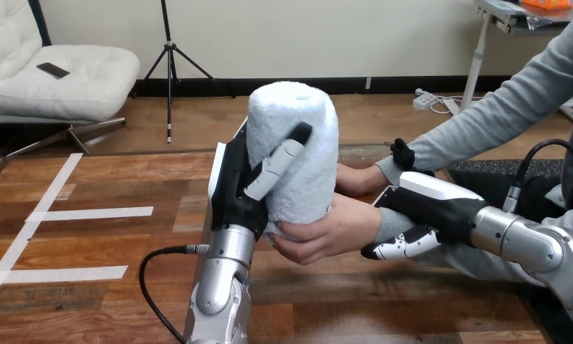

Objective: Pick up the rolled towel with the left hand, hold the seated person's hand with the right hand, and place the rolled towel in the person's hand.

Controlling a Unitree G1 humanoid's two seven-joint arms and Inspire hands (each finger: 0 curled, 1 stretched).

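Where my left arm rises from the bottom edge, my left hand (237,190) stands upright over the desk (112,301), clasped round one rolled towel (298,129): palm against its left side, thumb slanting across its front.

Towel: white, fluffy, standing on end, clear of the desk, near the view's middle.

Person's hands: two, both reaching in from the right in grey sleeves. The nearer hand (326,233) cups the towel's lower end from beneath, fingers bent around it, so that hand and mine are both on the towel. The farther hand (355,179) reaches behind the towel; its fingers are hidden.

My right hand (430,208) sits at the wrist of the nearer hand, fingers (402,247) curled under the cuff, white shell on top, thumb pointing left below the nearer sleeve's cuff.

Desk: one, dark wood, with three strips of white tape (90,213) at its left, one long and slanted, two across.
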